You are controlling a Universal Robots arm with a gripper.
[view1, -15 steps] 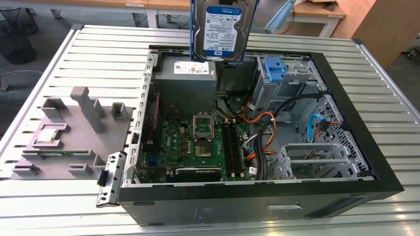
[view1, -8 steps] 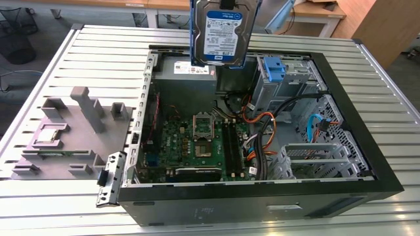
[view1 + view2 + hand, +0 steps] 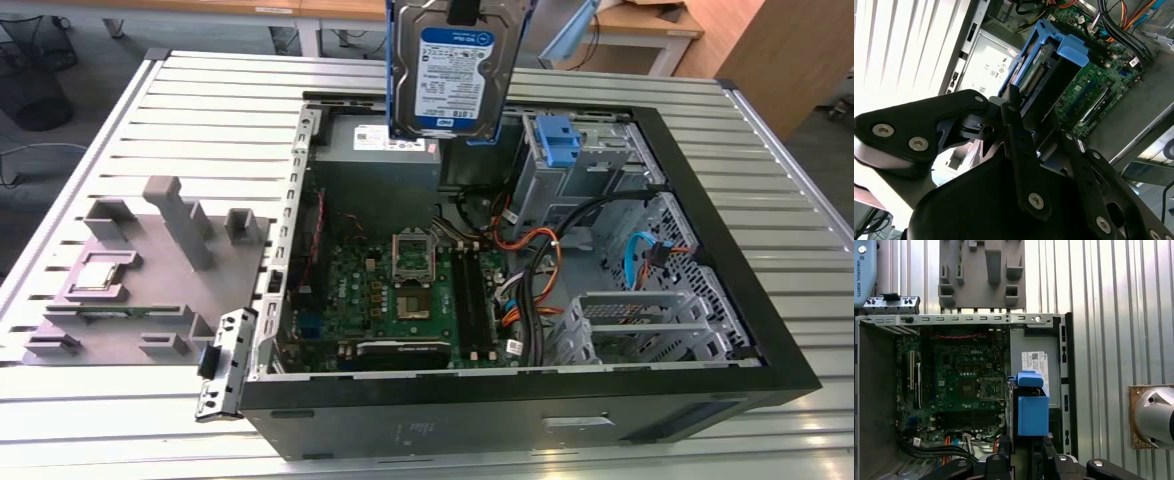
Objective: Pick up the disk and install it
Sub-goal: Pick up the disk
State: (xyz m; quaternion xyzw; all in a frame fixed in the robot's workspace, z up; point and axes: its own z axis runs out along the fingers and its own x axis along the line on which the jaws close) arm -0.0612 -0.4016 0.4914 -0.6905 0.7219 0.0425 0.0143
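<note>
Slatted metal table (image 3: 160,100), open PC case (image 3: 747,330) on its side. Gripper (image 3: 1034,107) clamped on disk (image 3: 454,70), which hangs upright high above power supply (image 3: 380,145). Risks, my read: edge-only grip lets disk slip or twist; cables (image 3: 530,242) by drive cage (image 3: 594,160) snag rails; tilt jams entry.

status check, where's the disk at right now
Gripper shut on the disk. Disk upright, held above open computer case, near power supply. Not yet in a bay; cables lie beside drive cage.
</note>
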